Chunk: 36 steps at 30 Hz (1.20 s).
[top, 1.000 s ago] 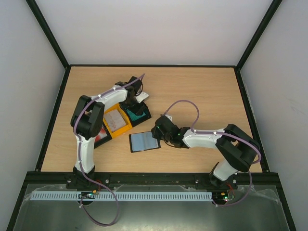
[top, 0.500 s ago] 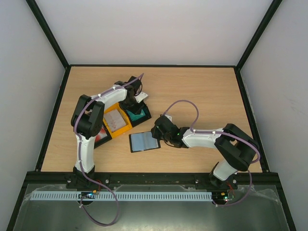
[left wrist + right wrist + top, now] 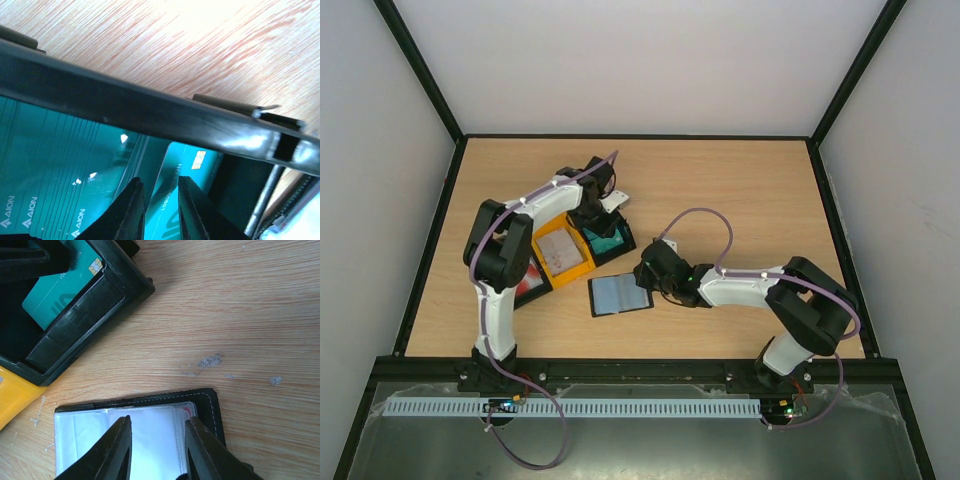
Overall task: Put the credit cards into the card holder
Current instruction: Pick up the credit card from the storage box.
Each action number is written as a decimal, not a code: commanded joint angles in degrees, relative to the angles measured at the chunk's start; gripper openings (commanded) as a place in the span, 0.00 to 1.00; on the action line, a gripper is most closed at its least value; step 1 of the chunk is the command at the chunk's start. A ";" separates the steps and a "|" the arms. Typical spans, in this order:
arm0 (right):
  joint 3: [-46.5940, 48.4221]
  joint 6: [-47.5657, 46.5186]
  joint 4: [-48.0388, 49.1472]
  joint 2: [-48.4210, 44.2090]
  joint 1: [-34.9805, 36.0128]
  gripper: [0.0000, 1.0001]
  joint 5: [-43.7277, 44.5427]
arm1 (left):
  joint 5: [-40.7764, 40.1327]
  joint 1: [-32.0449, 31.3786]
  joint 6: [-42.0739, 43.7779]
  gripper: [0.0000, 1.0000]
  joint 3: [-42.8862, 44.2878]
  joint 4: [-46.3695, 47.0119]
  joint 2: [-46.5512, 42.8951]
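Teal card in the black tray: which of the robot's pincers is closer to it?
Left. The left pincer is down inside the black tray, directly over the teal card. The right pincer is over the open card holder on the table, outside the tray.

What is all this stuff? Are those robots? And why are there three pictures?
Yes, those are two robot arms, the left arm and the right arm, bolted to a wooden table. One picture looks down from above. The other two come from little cameras on each wrist. On the table are a black tray, a yellow tray and an open card holder. The left gripper has its fingers either side of a teal card in the black tray; I cannot tell whether it is pinching it. The right gripper is open over the card holder, holding nothing.
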 commanded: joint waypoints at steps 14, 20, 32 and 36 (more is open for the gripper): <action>2.03 -0.89 2.16 2.25 -0.21 0.30 1.11 | -2.22 -6.71 -5.78 0.24 -5.99 -0.05 -7.84; 1.40 -0.63 2.22 1.75 -0.21 0.29 1.18 | -3.47 -8.08 -6.38 0.25 -6.72 -0.64 -7.86; 0.97 -0.52 1.07 -0.28 -0.23 0.30 2.31 | -5.82 -8.22 -5.54 0.06 -4.51 -2.34 -8.99; 0.21 -0.47 0.54 -2.57 -0.24 0.30 2.71 | -6.58 -8.13 -5.41 0.02 -4.50 -2.45 -12.65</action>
